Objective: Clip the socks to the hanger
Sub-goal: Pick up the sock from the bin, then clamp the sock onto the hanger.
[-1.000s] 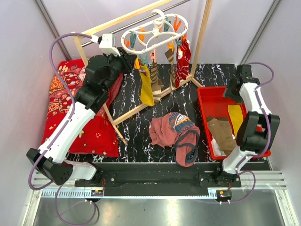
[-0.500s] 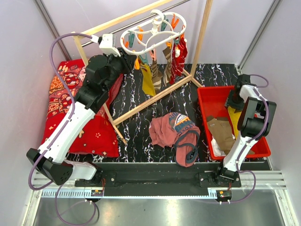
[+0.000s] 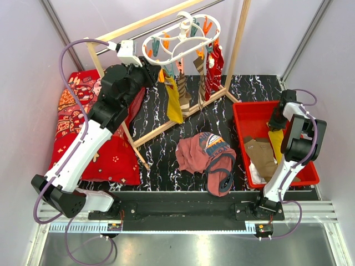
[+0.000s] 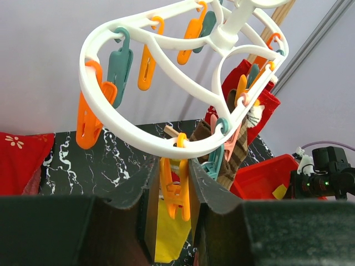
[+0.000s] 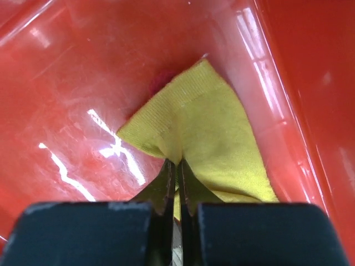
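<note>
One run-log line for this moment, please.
left tool: shut on orange peg of hanger | right tool: shut on yellow sock in red bin

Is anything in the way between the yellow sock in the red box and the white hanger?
Yes. The right pincer is shut on the yellow sock in the red box. The rack's wooden pole stands between the box and the hanger, and a red sock already hangs on that side.
</note>
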Controlling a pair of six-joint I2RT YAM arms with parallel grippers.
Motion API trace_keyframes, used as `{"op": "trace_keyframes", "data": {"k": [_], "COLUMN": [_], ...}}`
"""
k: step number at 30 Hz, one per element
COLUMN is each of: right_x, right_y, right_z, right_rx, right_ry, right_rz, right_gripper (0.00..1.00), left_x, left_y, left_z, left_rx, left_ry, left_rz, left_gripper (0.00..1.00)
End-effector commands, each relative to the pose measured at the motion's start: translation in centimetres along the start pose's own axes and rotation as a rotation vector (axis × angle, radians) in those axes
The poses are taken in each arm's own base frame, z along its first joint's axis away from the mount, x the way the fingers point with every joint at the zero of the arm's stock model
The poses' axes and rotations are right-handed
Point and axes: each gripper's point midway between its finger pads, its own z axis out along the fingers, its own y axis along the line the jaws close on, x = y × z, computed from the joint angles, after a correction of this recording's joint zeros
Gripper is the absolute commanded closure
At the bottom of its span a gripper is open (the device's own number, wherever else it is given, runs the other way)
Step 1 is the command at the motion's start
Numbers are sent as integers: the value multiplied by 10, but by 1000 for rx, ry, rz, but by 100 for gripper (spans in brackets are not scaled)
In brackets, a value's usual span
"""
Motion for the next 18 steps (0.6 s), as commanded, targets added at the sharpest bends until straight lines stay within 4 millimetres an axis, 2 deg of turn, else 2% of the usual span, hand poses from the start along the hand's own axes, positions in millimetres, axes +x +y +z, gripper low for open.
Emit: {"op": "trace_keyframes", "data": {"k": [1,2,4,5,7,8,10,11,12,13,14,15,18], "right_x": [-11,-23,-34,-44,-54,-61,-70,-74,-75,-78,-77,-73,-66], "right_y": [8,9,12,16,27,34,50,59,78,86,97,117,144], "right_z": [-24,-40,-57,-76,-98,-118,-143,-164,-177,-200,-212,-227,-277], "right_rx": [-57,-68,-92,-113,-174,-216,-272,-318,-358,-385,-407,-448,-542], "right_ry": [-61,-109,-158,-207,-263,-309,-372,-416,-444,-494,-517,-541,-629], "right_rz": [10,18,28,45,50,57,46,38,2,-15,-45,-90,-157], "right_gripper": [100,100,100,100,100,100,100,100,100,100,100,100,100], "left_x": [-30,-29,-29,-29,-28,-29,-30,-31,-32,-33,-34,-33,-35], "left_y": [-1,-1,-2,-2,-2,-2,-1,-2,-2,-2,-2,-2,-3], "left_z": [-11,-11,-11,-11,-11,-11,-11,-12,-12,-12,-12,-12,-13], "left_rx": [-11,-10,-6,-4,-6,-7,-9,-7,-6,-5,-6,-6,-6], "left_ry": [-74,-72,-70,-70,-68,-71,-73,-77,-79,-81,-85,-83,-92], "left_rz": [-14,-14,-17,-17,-18,-18,-19,-19,-19,-21,-22,-23,-33], "left_gripper": [100,100,100,100,100,100,100,100,100,100,100,100,100]}}
